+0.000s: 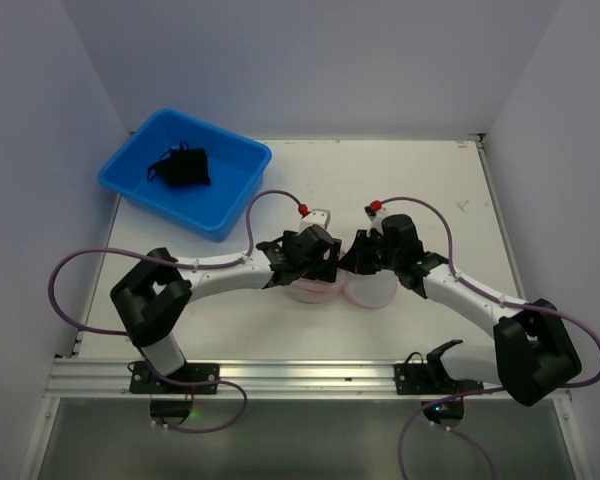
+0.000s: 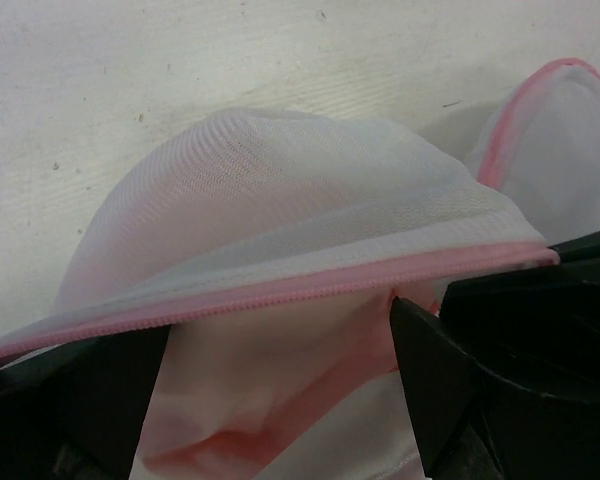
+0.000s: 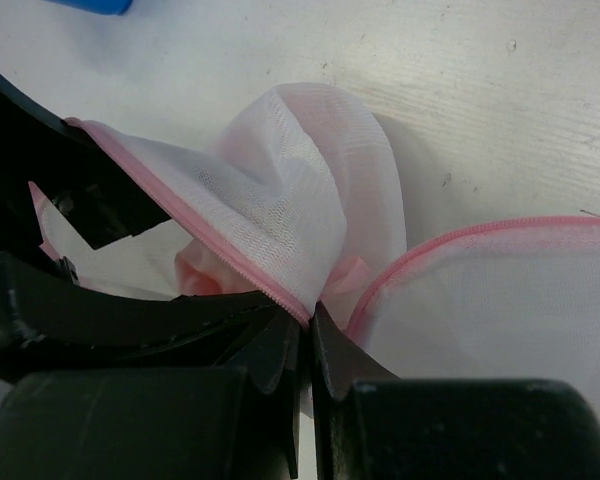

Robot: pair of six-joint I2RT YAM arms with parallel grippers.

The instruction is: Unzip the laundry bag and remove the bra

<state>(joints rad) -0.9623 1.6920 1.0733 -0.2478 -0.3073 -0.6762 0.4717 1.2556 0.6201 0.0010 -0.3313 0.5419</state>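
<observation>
The laundry bag [image 1: 368, 291] lies at mid-table beneath both grippers, its two mesh halves spread apart. In the left wrist view one white mesh dome [image 2: 280, 200] rises over its pink zip rim, and the pale pink bra [image 2: 270, 400] shows in the opening below. My left gripper [image 2: 265, 335] stands open, one finger [image 2: 450, 370] on each side of the bra fabric. My right gripper [image 3: 308, 320] is shut on the pink zip rim where the two halves meet. The second half [image 3: 500, 300] lies flat to its right. A bit of the bra [image 3: 195, 270] shows inside the raised half.
A blue tub [image 1: 165, 203] stands at the back left with a black item [image 1: 183, 167] in it. White walls close in the table on the left, back and right. A metal rail [image 1: 300, 375] runs along the near edge by the arm bases.
</observation>
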